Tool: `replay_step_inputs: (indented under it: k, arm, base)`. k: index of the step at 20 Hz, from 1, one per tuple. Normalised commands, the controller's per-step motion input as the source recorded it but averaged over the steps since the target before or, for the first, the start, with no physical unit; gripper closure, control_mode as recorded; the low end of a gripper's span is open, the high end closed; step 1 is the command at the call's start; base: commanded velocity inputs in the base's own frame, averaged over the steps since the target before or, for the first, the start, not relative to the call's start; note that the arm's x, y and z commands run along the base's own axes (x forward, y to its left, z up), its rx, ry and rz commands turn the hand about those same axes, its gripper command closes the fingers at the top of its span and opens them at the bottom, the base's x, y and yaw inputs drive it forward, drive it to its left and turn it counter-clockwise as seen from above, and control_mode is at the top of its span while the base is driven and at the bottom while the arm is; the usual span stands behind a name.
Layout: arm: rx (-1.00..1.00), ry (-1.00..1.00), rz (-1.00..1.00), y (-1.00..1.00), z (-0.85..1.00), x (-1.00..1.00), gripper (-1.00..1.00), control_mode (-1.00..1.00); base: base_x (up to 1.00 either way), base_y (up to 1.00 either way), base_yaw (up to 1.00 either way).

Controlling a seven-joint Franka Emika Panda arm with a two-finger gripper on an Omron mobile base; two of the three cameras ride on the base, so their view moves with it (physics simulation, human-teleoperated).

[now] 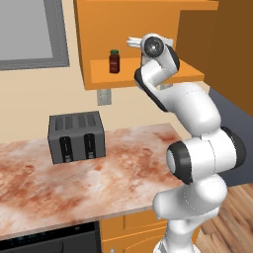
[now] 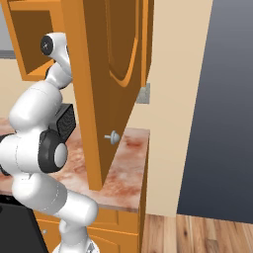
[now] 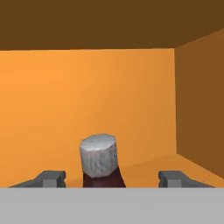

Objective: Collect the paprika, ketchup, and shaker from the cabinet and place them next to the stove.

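Counter (image 1: 74, 183): marbled, carrying a grey toaster (image 1: 76, 137). None of the task's items stands on it.

Cabinet (image 1: 99, 79): open, with the arm reaching onto its shelf.

Progress, as judged: early. No delivery next to the stove can be confirmed, and at least two items are in the cabinet.

Ketchup (image 3: 98, 155): upright on the shelf near the right-hand inner wall. From the hand view I see a pale grey faceted cap over a dark red neck — the label is hidden.

Paprika (image 1: 114, 61): squat dark-red jar with a green lid, upright on the shelf left of the arm, untouched.

Gripper (image 3: 112, 178): jaws spread wide either side of the ketchup cap, with clear gaps both sides — nothing held.
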Motion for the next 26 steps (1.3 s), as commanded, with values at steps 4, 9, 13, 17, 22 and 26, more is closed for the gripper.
replay_step_inputs:
  k: [4,9,13,17,22,26]
  arm:
    - [0.00,0.00,0.00,0.00,-0.03,0.05,1.00,-1.00]
    - [0.00,0.00,0.00,0.00,0.00,0.00,1.00,-1.00]
    - [0.00,0.00,0.00,0.00,0.00,0.00,1.00,-1.00]
    - [0.00,0.00,0.00,-0.04,0.00,-0.06,1.00,-1.00]
    - [0.00,0.00,0.00,-0.02,-0.01,-0.08,1.00,-1.00]
    - [0.00,0.00,0.00,-0.09,0.00,-0.22,1.00,-1.00]
  base:
    - [0.00,0.00,0.00]
    - [0.00,0.00,0.00]
    - [0.00,0.00,0.00]
    - [0.00,0.00,0.00]
    - [0.00,0.00,0.00]
    - [0.00,0.00,0.00]
